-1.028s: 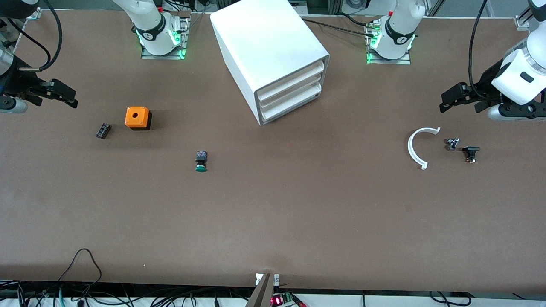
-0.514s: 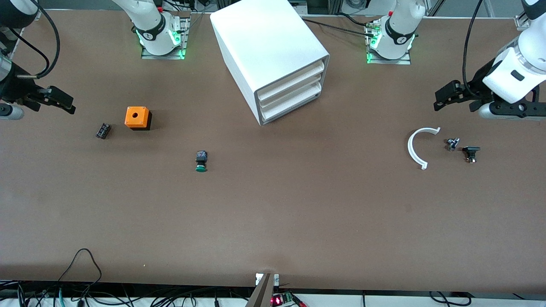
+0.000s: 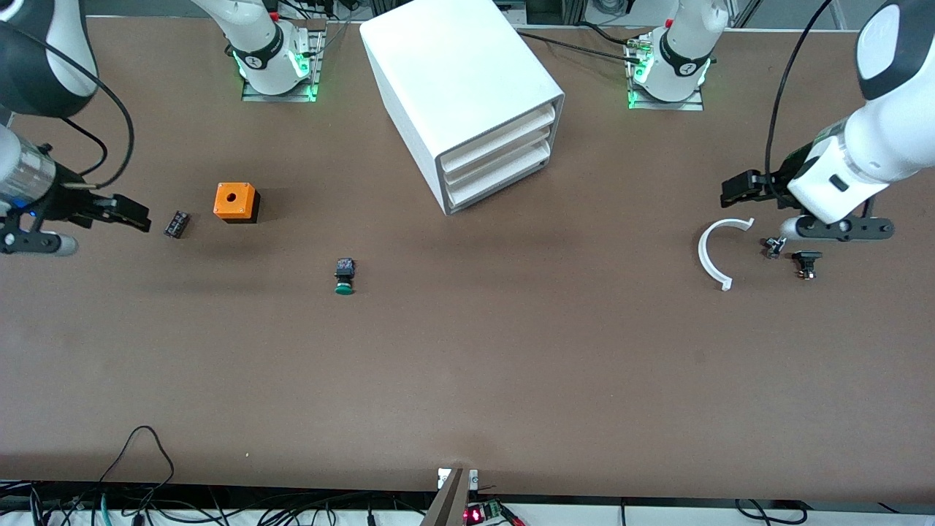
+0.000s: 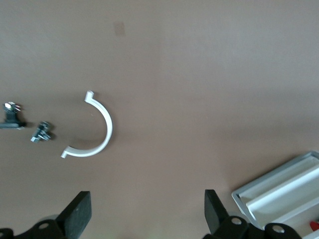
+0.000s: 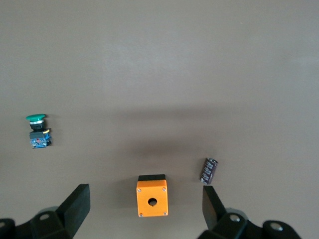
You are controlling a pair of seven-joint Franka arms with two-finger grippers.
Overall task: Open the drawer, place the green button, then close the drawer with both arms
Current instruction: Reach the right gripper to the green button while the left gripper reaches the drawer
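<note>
The white cabinet (image 3: 467, 80) stands near the arms' bases with all three drawers shut; the drawer (image 3: 501, 180) is the lowest one. The button (image 3: 344, 277), green cap on a black body, lies on its side on the table nearer the camera than the cabinet, and shows too as the button (image 5: 37, 131). My right gripper (image 3: 130, 215) hangs open at the right arm's end, over the table beside a small black part (image 3: 176, 223); the right gripper (image 5: 145, 203) holds nothing. My left gripper (image 3: 736, 189) hangs open over the table by a white arc piece (image 3: 712, 252); the left gripper (image 4: 148, 215) is empty.
An orange cube (image 3: 235, 201) with a hole sits between the black part and the cabinet, seen too as the orange cube (image 5: 152, 195). Two small dark parts (image 3: 790, 252) lie beside the white arc (image 4: 94, 132). A cabinet corner (image 4: 284, 194) shows in the left wrist view.
Both arms have swung in from the table's ends and come lower: the right gripper toward the black part, the left gripper toward the white arc. Both stayed open.
</note>
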